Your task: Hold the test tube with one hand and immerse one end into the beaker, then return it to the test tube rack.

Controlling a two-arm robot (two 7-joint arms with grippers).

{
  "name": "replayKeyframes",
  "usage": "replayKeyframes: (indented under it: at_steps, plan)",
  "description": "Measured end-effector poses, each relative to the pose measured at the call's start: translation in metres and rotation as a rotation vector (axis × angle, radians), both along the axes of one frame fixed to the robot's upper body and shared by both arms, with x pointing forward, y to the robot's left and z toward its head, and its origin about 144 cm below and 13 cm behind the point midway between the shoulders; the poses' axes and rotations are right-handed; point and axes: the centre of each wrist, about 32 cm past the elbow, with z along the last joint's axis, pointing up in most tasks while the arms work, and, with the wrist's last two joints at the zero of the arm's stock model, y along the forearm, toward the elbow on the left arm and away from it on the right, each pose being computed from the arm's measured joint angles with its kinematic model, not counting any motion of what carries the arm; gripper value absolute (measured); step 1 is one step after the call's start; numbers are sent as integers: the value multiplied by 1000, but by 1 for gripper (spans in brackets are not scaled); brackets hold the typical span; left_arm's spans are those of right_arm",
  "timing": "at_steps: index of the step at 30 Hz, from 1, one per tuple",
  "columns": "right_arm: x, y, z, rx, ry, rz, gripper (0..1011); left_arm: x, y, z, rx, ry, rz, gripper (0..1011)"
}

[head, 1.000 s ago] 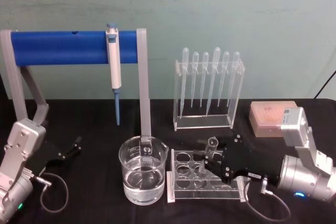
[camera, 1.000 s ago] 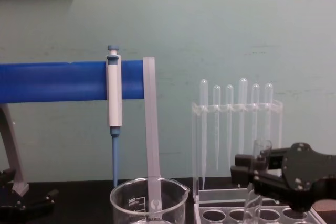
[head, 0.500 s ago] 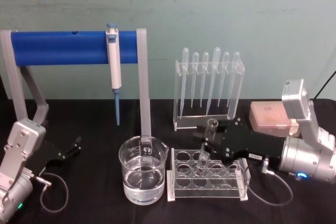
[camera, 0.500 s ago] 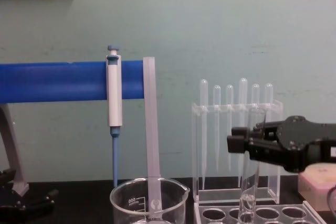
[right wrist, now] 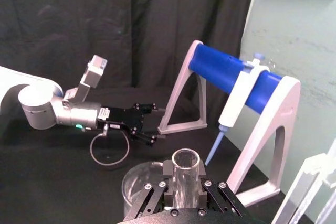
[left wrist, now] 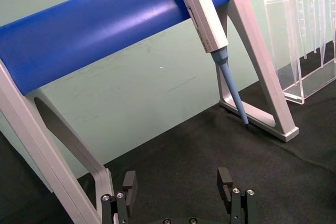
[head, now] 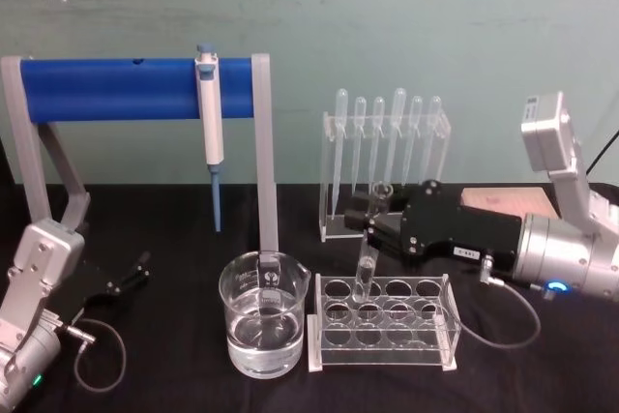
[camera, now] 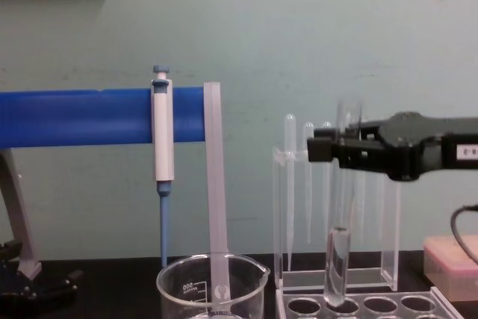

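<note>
The test tube [head: 368,260] is clamped by the right gripper [head: 371,221] over the rack [head: 387,347]; the left gripper [head: 133,272] is parked, jaws wide, at the counter's [head: 174,221] left edge.

Soft, even indoor light, pale wall [head: 387,16] bright, black counter [head: 174,224] dark, faint sheen along blue bar [left wrist: 115,24], weak shadows.

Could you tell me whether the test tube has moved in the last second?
Yes. The test tube, shut in the right gripper, has risen: its bottom now hangs near the test tube rack's top.
</note>
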Motion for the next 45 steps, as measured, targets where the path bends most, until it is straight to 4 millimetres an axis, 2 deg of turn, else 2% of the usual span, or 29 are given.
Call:
replayKeyframes:
  at_steps: [16, 26, 34, 45]
  plan:
    - [11, 19, 41, 18, -40, 41, 224, 0, 0, 0, 0, 0, 0, 1000]
    - [27, 49, 55, 37, -55, 114, 224, 0, 0, 0, 0, 0, 0, 1000]
    - [40, 70, 45, 39, -35, 156, 224, 0, 0, 0, 0, 0, 0, 1000]
    - [46, 75, 13, 9, -20, 160, 224, 0, 0, 0, 0, 0, 0, 1000]
